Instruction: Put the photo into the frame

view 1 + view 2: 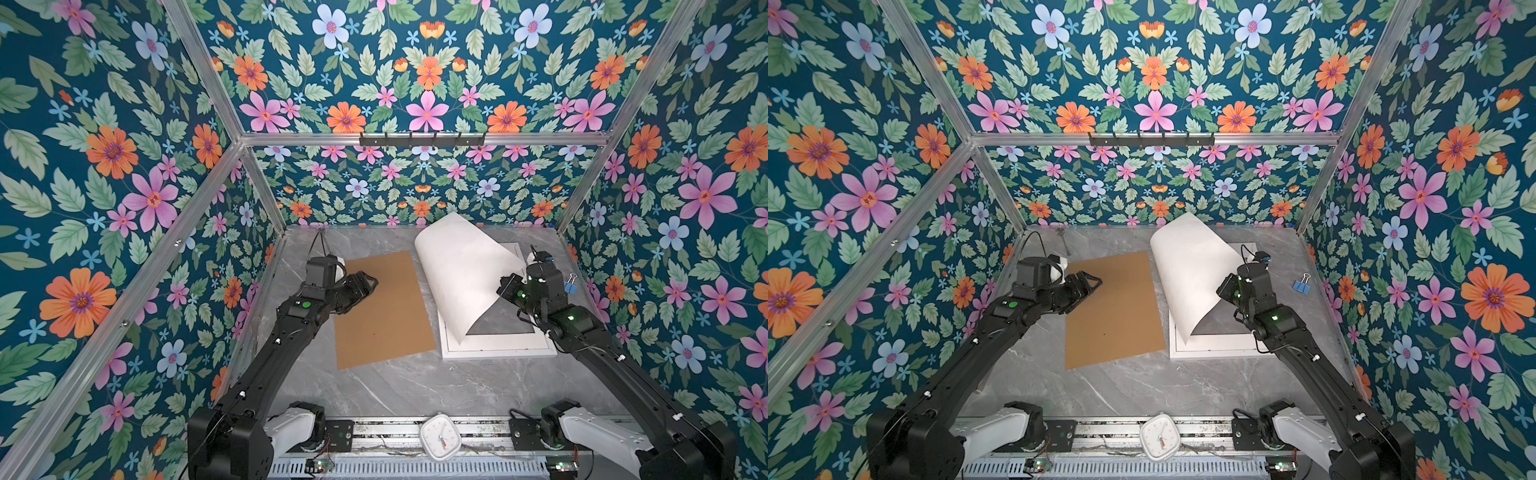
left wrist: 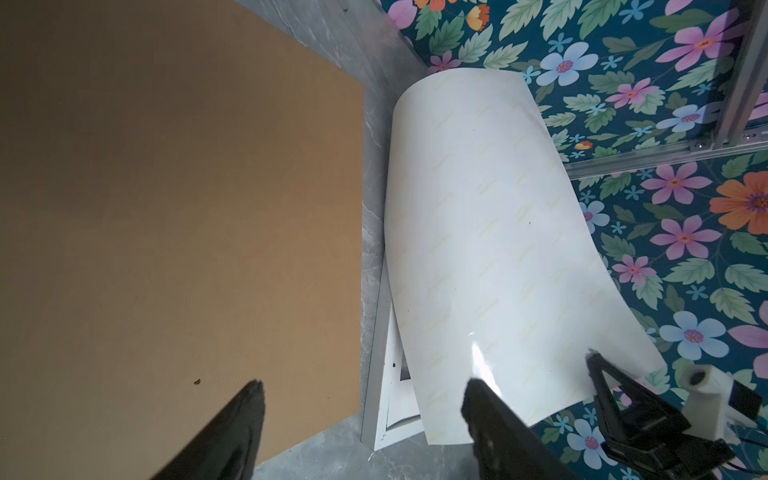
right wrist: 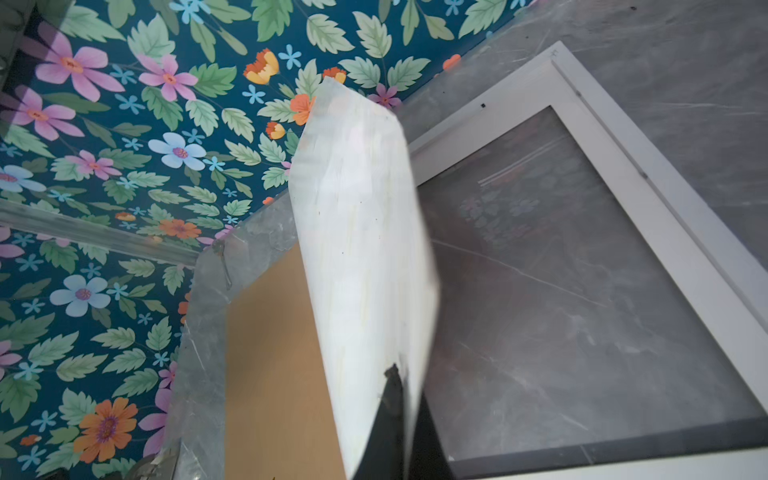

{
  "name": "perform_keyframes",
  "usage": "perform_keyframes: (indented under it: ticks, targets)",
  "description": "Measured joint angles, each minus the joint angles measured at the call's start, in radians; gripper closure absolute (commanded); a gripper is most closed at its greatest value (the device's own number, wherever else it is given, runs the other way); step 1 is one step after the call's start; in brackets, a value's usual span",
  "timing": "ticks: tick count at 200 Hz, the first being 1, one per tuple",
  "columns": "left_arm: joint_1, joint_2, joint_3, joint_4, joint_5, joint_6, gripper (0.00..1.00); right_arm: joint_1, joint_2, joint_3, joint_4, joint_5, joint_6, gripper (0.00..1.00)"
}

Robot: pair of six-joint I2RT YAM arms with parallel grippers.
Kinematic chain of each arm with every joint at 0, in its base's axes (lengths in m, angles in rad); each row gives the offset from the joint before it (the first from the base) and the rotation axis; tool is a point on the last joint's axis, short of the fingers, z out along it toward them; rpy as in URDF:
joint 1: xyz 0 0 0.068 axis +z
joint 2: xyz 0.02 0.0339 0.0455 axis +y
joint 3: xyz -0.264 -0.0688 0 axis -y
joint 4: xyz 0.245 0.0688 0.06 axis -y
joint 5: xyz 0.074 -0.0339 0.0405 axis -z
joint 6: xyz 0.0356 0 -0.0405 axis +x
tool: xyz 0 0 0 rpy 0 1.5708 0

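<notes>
The large glossy rectangular photo (image 1: 461,270), white back showing, is held bowed and aloft by one edge between the closed fingers of the right gripper (image 1: 503,289), above the large white rectangular picture frame (image 1: 498,352) laid flat on the grey marble table (image 1: 395,390). The left gripper (image 1: 371,284) is held empty, fingers spread wide, over the plain brown backing board (image 1: 382,316) just beside the frame.
</notes>
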Motion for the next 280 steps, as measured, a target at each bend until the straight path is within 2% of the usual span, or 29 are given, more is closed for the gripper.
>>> perform_keyframes:
  ticks: [65, 101, 153, 206, 280]
  targets:
    - [-0.147, 0.121, -0.059, 0.165, 0.025, -0.092, 0.19, -0.136, -0.149, -0.149, -0.088, -0.029, 0.074, 1.00]
    - [-0.232, 0.200, -0.100, 0.301, 0.042, -0.166, 0.21, -0.148, -0.256, -0.237, -0.133, -0.002, 0.105, 1.00]
    - [-0.331, 0.280, -0.175, 0.492, 0.057, -0.271, 0.32, -0.147, -0.321, -0.342, -0.173, -0.003, 0.185, 1.00]
    - [-0.437, 0.386, -0.238, 0.692, 0.068, -0.398, 0.33, -0.147, -0.416, -0.428, -0.174, -0.007, 0.315, 1.00]
    - [-0.579, 0.487, -0.329, 0.980, 0.075, -0.595, 0.39, -0.147, -0.421, -0.435, -0.154, -0.012, 0.404, 1.00]
